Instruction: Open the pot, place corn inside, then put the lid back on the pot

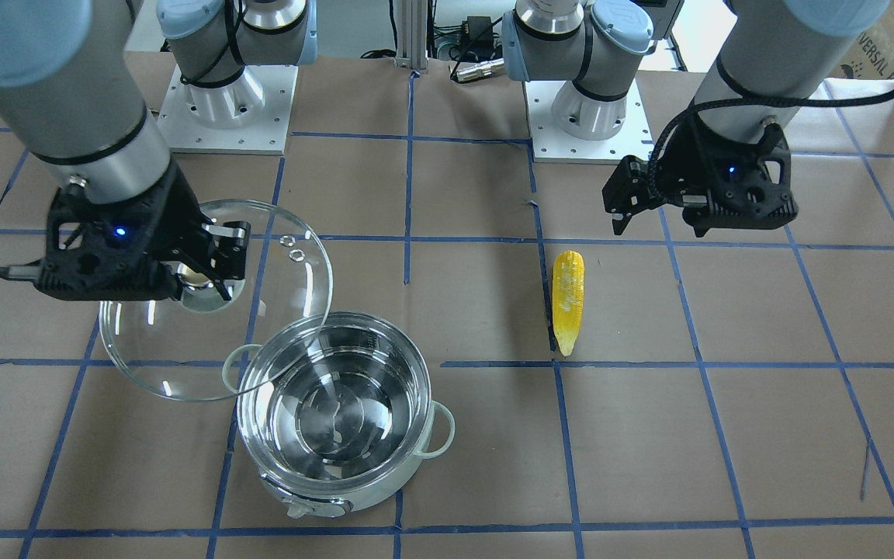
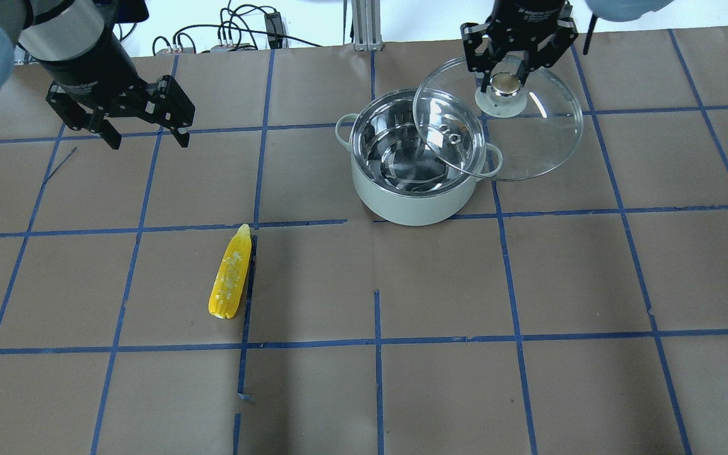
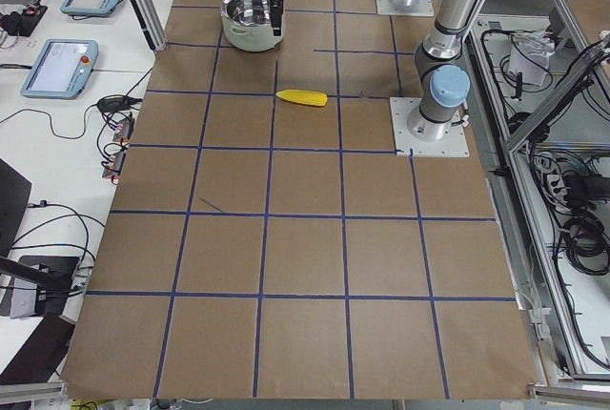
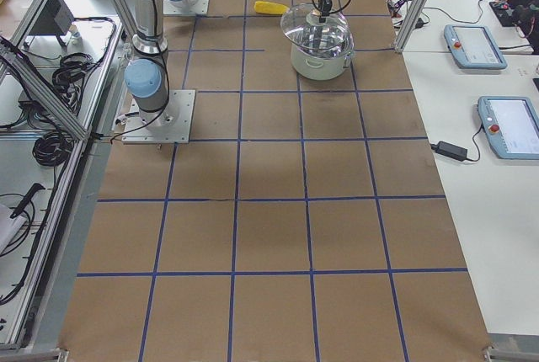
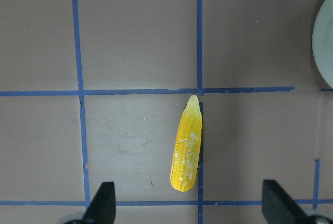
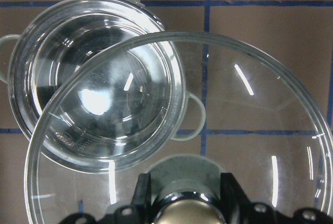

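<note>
The pot (image 2: pixel 414 196) stands open and empty at the table's far middle; it also shows in the front view (image 1: pixel 342 411). My right gripper (image 2: pixel 506 85) is shut on the knob of the glass lid (image 2: pixel 528 139) and holds it tilted above the table. The lid is beside the pot and overlaps the pot's rim (image 6: pixel 21 78). The corn (image 2: pixel 231 275) lies flat on the table, its pale tip pointing away from the robot. My left gripper (image 2: pixel 146 140) is open and empty, raised above the corn. In the left wrist view the corn (image 5: pixel 187 148) lies between and ahead of the fingertips (image 5: pixel 104 198).
Brown paper with a blue tape grid covers the table (image 2: pixel 528 284). The two arm bases (image 1: pixel 226 101) stand on white plates at the robot's edge. Cables (image 2: pixel 237 31) lie past the far edge. Teach pendants (image 4: pixel 472 42) lie on side benches.
</note>
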